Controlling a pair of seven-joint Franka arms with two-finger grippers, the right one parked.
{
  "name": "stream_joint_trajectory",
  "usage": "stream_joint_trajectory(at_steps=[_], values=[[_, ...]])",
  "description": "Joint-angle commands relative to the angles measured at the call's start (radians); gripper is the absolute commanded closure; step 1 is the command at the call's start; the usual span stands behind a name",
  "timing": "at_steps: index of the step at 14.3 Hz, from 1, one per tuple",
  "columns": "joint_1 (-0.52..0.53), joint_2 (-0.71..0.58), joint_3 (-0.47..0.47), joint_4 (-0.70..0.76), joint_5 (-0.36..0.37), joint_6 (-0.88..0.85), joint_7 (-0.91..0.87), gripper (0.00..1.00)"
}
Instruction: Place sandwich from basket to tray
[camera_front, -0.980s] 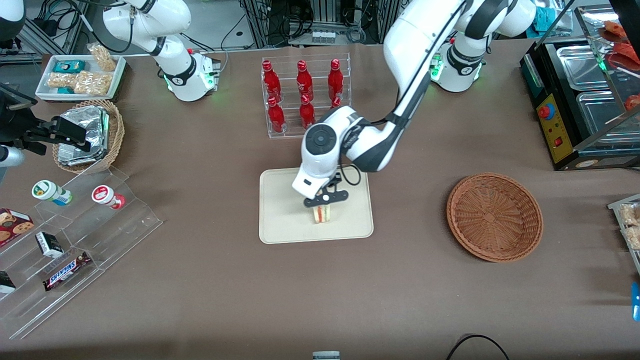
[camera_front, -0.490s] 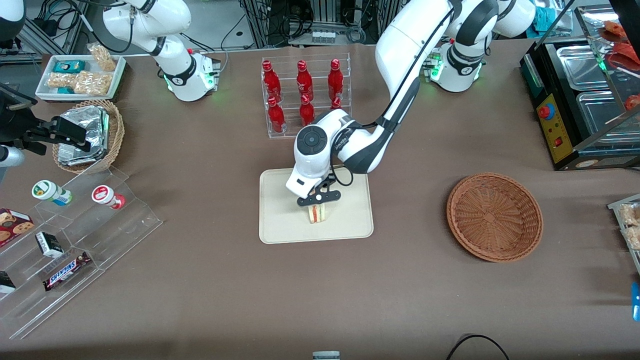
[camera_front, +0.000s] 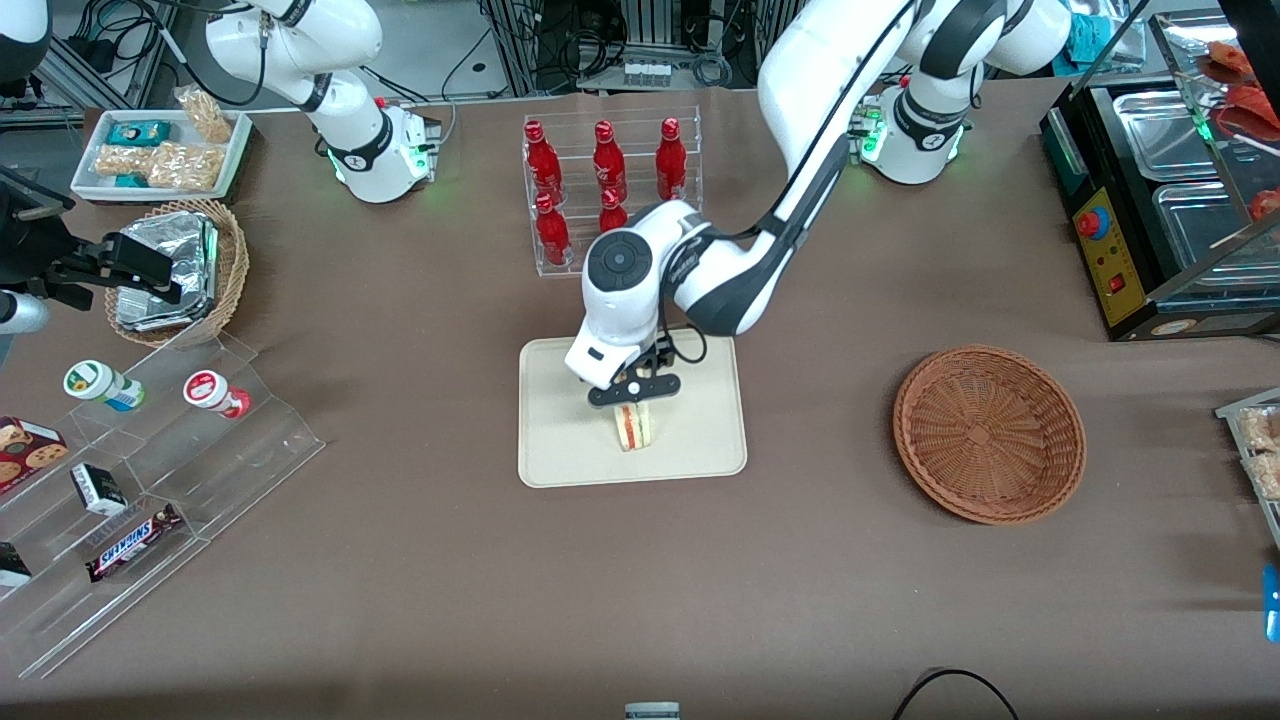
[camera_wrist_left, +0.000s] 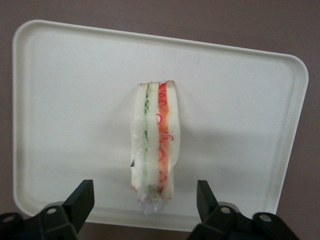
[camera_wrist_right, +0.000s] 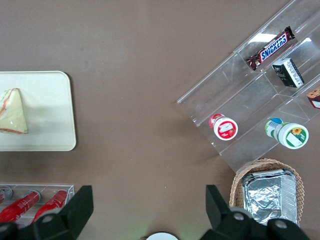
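Sandwich (camera_wrist_left: 152, 150) below spread end effector (camera_wrist_left: 145, 200).

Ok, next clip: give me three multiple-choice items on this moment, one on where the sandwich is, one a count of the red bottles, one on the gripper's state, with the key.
1. Where does the sandwich sit?
A. in the basket
B. on the tray
C. on the bare table

2. How many red bottles show in the clear rack in the front view?
A. three
B. four
C. six

3. How is the gripper?
A. open above the sandwich, touching nothing
B. shut on the sandwich
C. shut on the tray's rim

Key:
1. B, the wedge rests on the cream tray and the woven basket holds nothing.
2. C, two rows of three, with one partly hidden by the arm.
3. A, in the left wrist view the fingers stand apart on either side of the sandwich, clear of it.
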Motion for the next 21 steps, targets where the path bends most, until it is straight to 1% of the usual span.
stream_joint_trajectory(at_steps=[1,2,4,9,15,17,19,21], values=[[0.052,-0.124,0.012,-0.052,0.010,-0.141,-0.057,0.00],[0.075,-0.153,0.012,-0.070,0.010,-0.186,-0.051,0.00],[0.135,-0.199,0.012,-0.135,0.017,-0.185,-0.029,0.00],[0.282,-0.365,0.010,-0.339,0.018,-0.187,0.223,0.00],[0.442,-0.583,0.012,-0.514,0.018,-0.208,0.486,0.00],[0.488,-0.635,0.012,-0.519,0.018,-0.280,0.576,0.00],[0.584,-0.682,-0.008,-0.517,0.014,-0.326,0.674,0.00],[0.659,-0.715,-0.037,-0.511,0.009,-0.369,0.768,0.00]])
